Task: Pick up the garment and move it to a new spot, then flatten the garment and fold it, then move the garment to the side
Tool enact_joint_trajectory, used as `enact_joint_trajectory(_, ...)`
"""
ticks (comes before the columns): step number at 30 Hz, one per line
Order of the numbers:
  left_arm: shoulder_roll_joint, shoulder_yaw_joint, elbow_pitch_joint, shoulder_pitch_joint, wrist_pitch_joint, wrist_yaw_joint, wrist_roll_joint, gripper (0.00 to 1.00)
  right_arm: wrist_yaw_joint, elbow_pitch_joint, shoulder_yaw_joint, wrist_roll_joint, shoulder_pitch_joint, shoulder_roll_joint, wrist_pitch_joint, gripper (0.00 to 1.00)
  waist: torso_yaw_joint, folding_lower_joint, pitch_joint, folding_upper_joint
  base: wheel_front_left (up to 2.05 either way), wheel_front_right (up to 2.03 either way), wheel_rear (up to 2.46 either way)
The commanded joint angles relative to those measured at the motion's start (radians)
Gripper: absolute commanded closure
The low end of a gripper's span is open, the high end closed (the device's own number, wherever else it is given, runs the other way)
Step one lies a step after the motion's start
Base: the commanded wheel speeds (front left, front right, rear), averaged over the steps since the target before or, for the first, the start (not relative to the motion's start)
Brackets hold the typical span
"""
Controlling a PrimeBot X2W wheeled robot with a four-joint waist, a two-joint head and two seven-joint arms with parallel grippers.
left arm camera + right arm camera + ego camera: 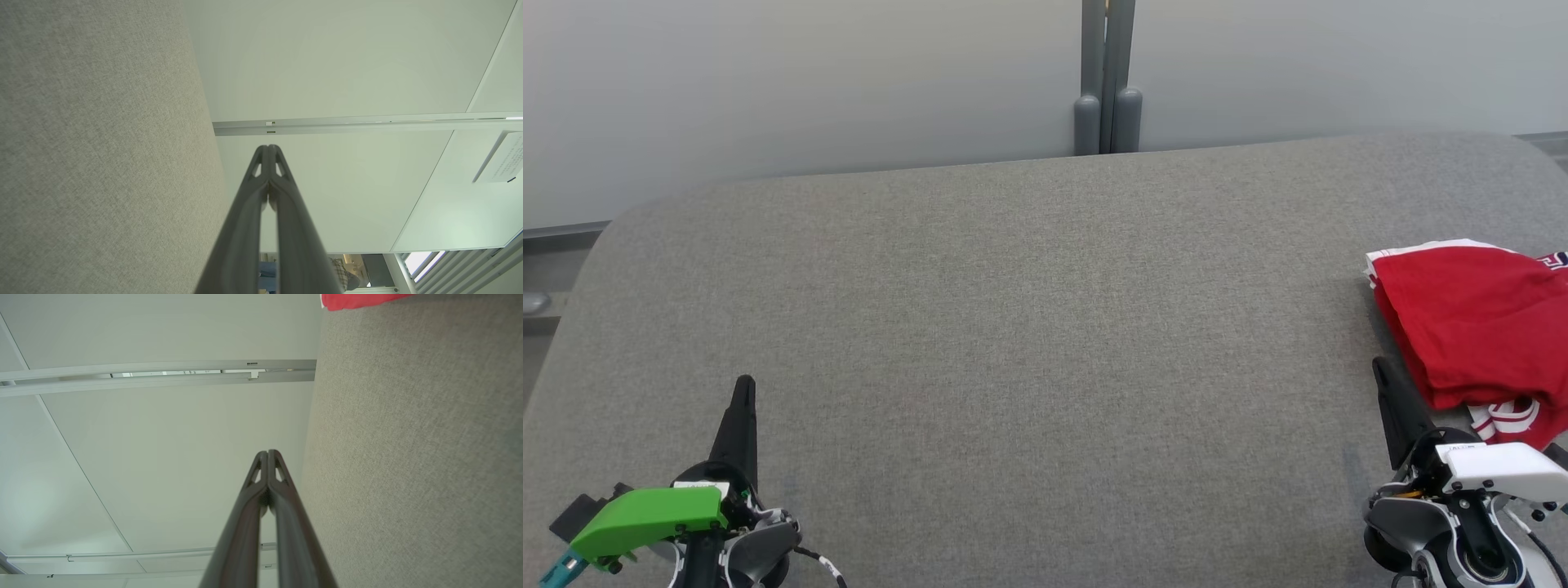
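A red garment (1474, 327) with white trim and lettering lies folded at the right edge of the grey fabric table (1029, 327), partly cut off by the frame. A corner of the garment (351, 300) peeks in at the top of the right wrist view. My right gripper (1380, 365) rests at the lower right, just left of the garment's near edge, fingertips together and shut on nothing (268, 452). Far from the garment, my left gripper (744, 382) sits at the lower left, likewise shut and empty (268, 147).
Pale partition walls with a grey post (1107, 77) stand behind the table's far edge. The table's rounded left edge (572, 294) drops to the floor. A person (343, 273) is partly visible in the distance past the left fingers.
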Motion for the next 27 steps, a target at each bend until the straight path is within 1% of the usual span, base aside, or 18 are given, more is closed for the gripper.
enact_joint_trajectory(1, 0.0, 0.002, -0.001, -0.008, 0.005, -0.006, -0.002, 1.0, 0.0, -0.003, 0.001, 0.007, -0.011, -0.005, 0.003, 1.0, 0.0, 0.0, 0.0, 0.0, 0.0, 0.0, 0.0)
enact_joint_trajectory(27, -0.001, 0.004, -0.001, -0.009, 0.007, -0.006, 0.0, 1.0, 0.001, -0.003, 0.001, 0.007, -0.011, -0.005, 0.003, 1.0, 0.0, 0.0, 0.0, 0.0, 0.0, 0.0, 0.0)
